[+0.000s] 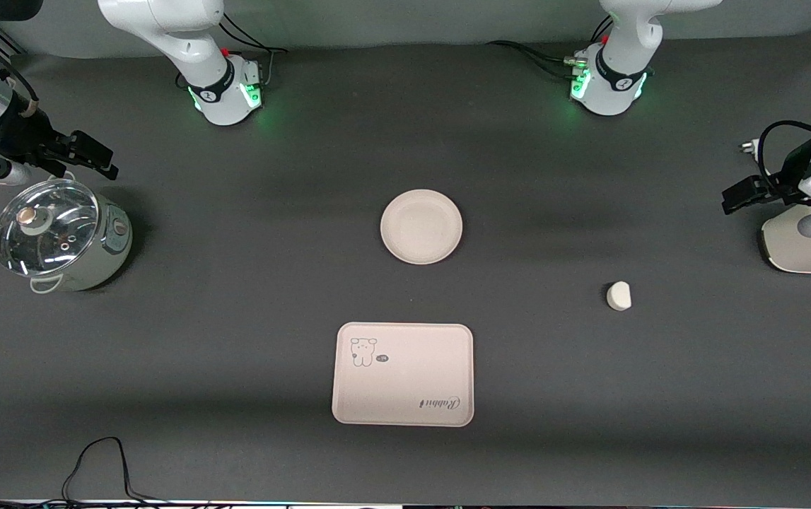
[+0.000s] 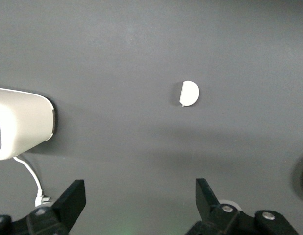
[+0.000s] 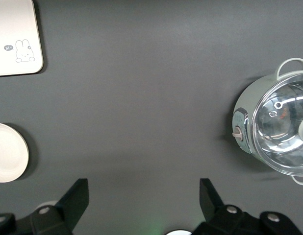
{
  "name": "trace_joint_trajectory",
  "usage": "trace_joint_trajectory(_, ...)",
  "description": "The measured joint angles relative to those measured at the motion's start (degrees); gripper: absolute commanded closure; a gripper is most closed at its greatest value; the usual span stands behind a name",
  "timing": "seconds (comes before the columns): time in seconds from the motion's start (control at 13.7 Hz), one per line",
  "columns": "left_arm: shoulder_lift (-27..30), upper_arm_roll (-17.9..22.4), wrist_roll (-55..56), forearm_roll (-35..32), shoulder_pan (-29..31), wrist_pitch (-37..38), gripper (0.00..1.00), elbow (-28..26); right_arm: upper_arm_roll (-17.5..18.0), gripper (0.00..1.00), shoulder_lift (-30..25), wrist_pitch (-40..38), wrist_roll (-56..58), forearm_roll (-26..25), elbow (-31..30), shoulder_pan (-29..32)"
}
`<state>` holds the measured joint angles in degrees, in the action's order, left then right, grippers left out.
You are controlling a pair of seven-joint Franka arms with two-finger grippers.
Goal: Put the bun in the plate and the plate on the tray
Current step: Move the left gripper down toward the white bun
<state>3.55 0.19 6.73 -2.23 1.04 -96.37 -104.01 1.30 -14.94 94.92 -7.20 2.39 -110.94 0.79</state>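
The white bun (image 1: 619, 295) lies on the dark table toward the left arm's end; it also shows in the left wrist view (image 2: 189, 93). The round cream plate (image 1: 421, 226) sits empty mid-table, and the right wrist view shows part of it (image 3: 7, 152). The rectangular "Rabbit" tray (image 1: 403, 375) lies empty, nearer the front camera than the plate; its corner shows in the right wrist view (image 3: 14, 39). My left gripper (image 1: 734, 198) (image 2: 140, 200) is open and empty, over bare table at the left arm's end. My right gripper (image 1: 97, 159) (image 3: 144, 198) is open and empty, over the table by the pot.
A glass-lidded electric pot (image 1: 59, 237) (image 3: 276, 127) stands at the right arm's end. A white appliance (image 1: 808, 244) (image 2: 19, 122) with a cord stands at the left arm's end. A black cable (image 1: 97, 459) loops at the table edge nearest the front camera.
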Motion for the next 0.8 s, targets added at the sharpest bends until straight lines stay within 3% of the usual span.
trace_joint_trajectory(0.58,-0.5,0.3,0.0,0.0,-0.1,2.4,0.0,1.5,0.5,0.0,0.1,0.0,-0.5,0.2,-0.2,-0.2)
trace_joint_trajectory(0.8,-1.0,0.4,0.0,0.0,-0.1,2.4,0.0,2.0,3.5,0.0,0.7,0.8,-4.7,0.8,-0.8,-0.9)
